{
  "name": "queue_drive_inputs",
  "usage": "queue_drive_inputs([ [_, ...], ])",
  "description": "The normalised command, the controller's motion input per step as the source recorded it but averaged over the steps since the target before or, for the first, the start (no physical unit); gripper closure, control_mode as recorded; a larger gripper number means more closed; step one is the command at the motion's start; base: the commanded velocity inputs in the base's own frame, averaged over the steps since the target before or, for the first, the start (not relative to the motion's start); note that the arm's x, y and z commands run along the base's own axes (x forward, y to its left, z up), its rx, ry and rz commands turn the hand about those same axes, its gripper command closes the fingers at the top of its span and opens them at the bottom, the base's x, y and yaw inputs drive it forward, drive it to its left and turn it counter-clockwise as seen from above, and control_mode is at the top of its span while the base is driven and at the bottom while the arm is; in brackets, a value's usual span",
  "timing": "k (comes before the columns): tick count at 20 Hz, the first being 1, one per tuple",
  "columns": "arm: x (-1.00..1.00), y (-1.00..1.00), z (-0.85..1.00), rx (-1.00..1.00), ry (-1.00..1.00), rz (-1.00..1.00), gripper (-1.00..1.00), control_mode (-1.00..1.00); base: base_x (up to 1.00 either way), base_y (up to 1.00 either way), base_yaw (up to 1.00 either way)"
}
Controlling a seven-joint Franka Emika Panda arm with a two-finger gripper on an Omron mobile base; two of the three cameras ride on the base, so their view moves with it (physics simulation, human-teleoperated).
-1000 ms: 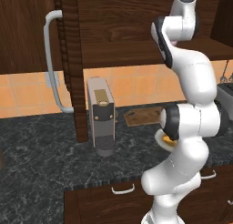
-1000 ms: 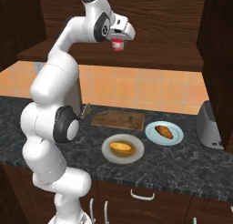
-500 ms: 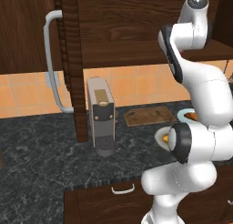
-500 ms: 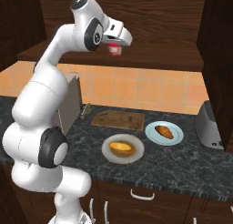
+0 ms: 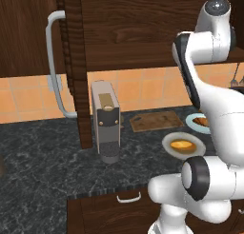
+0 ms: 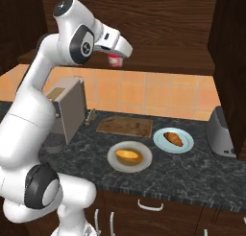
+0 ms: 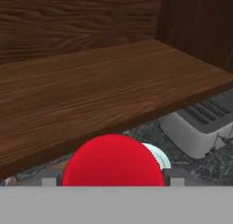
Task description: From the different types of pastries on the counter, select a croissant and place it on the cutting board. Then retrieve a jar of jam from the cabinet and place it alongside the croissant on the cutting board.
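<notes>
Jaws pinch the jar of jam (image 6: 114, 60), held high just outside the cabinet shelf (image 7: 104, 91), above the surface (image 6: 192, 170). Cutting board (image 6: 125, 126) is bare; croissant (image 6: 173, 138) sits on its plate (image 6: 185, 146) right of it. Judged: jam fetched, croissant step undone.

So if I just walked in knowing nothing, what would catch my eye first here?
Probably the big white arm, its gripper raised in front of the cabinet shelf and clamped on a small jar of jam with a bright red lid. Below, on the dark counter, sit two plates: a croissant on the blue one, a golden pastry on the other, beside a bare cutting board.
</notes>
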Motion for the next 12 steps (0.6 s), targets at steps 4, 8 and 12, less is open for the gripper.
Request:
queue_drive_inputs([
  [4, -0.71, 0.00, 0.00, 0.00, -0.06, 0.00, 1.00, -1.00, 0.00, 0.00, 0.00],
  [8, -0.96, 0.00, -0.24, 0.00, -0.10, 0.00, 1.00, -1.00, 0.00, 0.00, 0.00],
  [12, -0.99, 0.00, -0.48, 0.00, -0.02, -0.02, 1.00, -1.00, 0.00, 0.00, 0.00],
])
